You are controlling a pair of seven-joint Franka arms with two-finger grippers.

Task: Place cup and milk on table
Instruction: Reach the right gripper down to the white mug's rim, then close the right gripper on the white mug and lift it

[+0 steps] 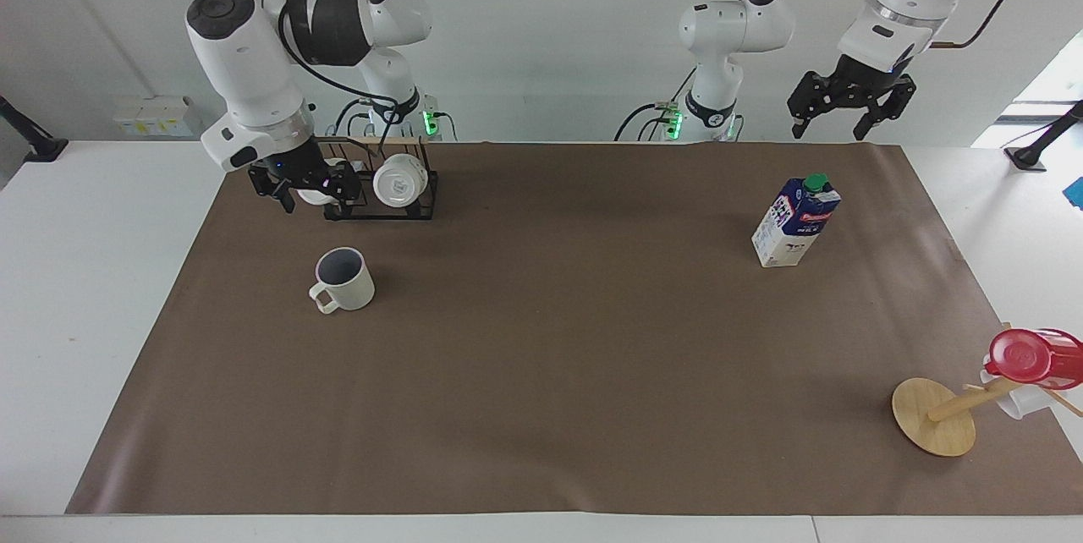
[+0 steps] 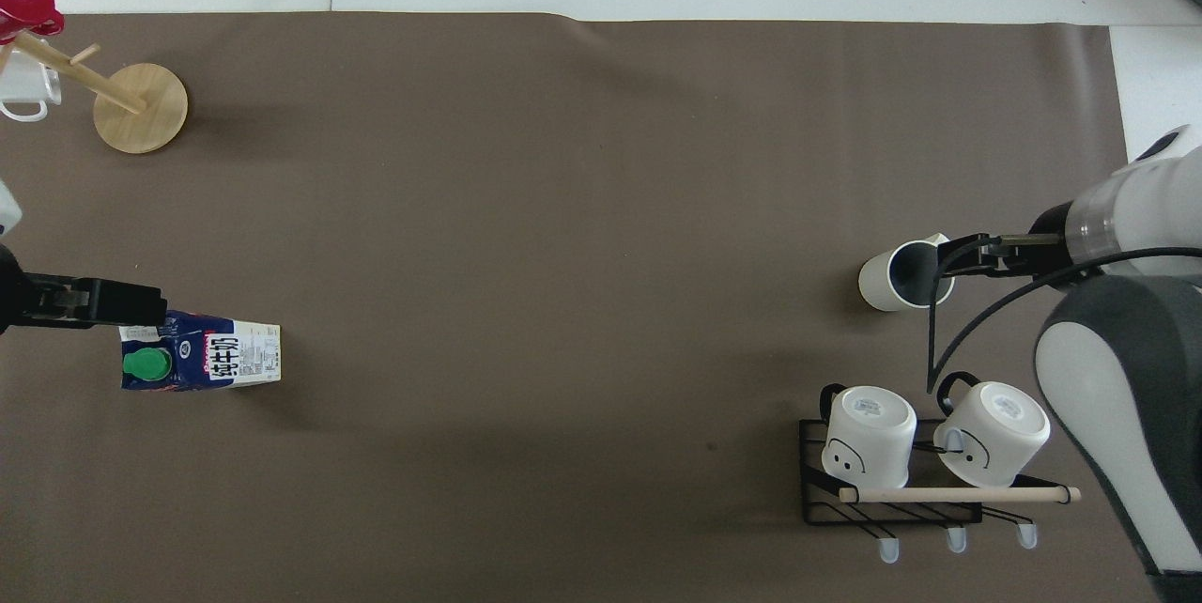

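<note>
The cream cup (image 1: 343,281) stands upright on the brown paper sheet (image 1: 550,374) of the white table (image 1: 85,289), toward the right arm's end; it also shows in the overhead view (image 2: 892,282). The blue and white milk (image 1: 795,223) stands upright toward the left arm's end, its green cap up (image 2: 202,363). My right gripper (image 1: 310,198) is open and empty, in the air just in front of the mug rack; in the overhead view (image 2: 967,257) it overlaps the cup's rim. My left gripper (image 1: 846,116) (image 2: 113,302) is open and empty, high in the air beside the milk.
A black wire rack (image 1: 381,209) with two white mugs lies nearer to the robots than the cup (image 2: 892,500). A wooden mug tree (image 1: 935,418) with a red cup (image 1: 1032,357) stands at the left arm's end, farther out (image 2: 141,96).
</note>
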